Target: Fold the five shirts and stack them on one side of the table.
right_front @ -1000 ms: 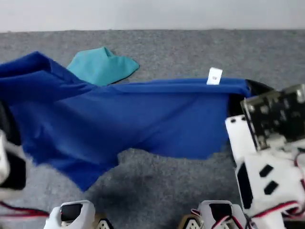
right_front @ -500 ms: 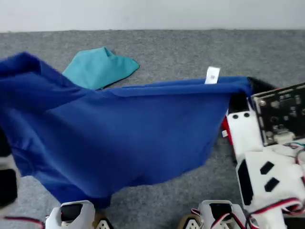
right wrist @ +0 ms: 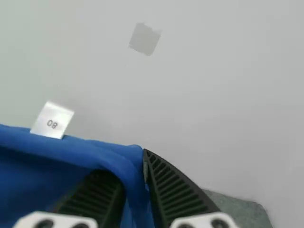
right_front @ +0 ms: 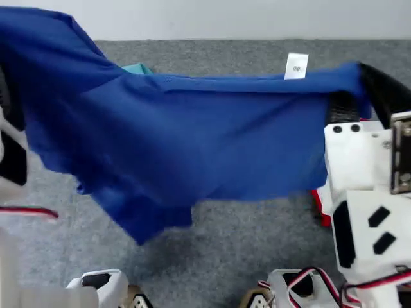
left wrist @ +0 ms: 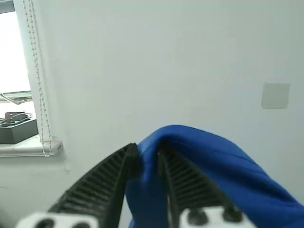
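A large blue shirt [right_front: 192, 141] hangs spread in the air above the grey table [right_front: 257, 244], stretched between both arms. My left gripper [left wrist: 147, 154] is shut on one upper corner of the blue shirt [left wrist: 199, 171], high at the left of the high view. My right gripper [right wrist: 135, 164] is shut on the other upper corner of the blue shirt [right wrist: 57, 161], near its white tag [right wrist: 52, 121]. In the high view the right gripper [right_front: 359, 80] pinches the cloth beside the white tag [right_front: 296, 66]. A teal shirt [right_front: 136, 67] peeks out behind the blue one.
The arm bases [right_front: 103, 289] stand at the table's near edge. A pale wall [right_front: 225, 19] rises behind the table. Bare grey surface lies below the hanging cloth.
Both grippers have risen with the blue shirt, lifting its top edge higher and toward the wall. The cloth now covers most of the teal shirt in the high view.
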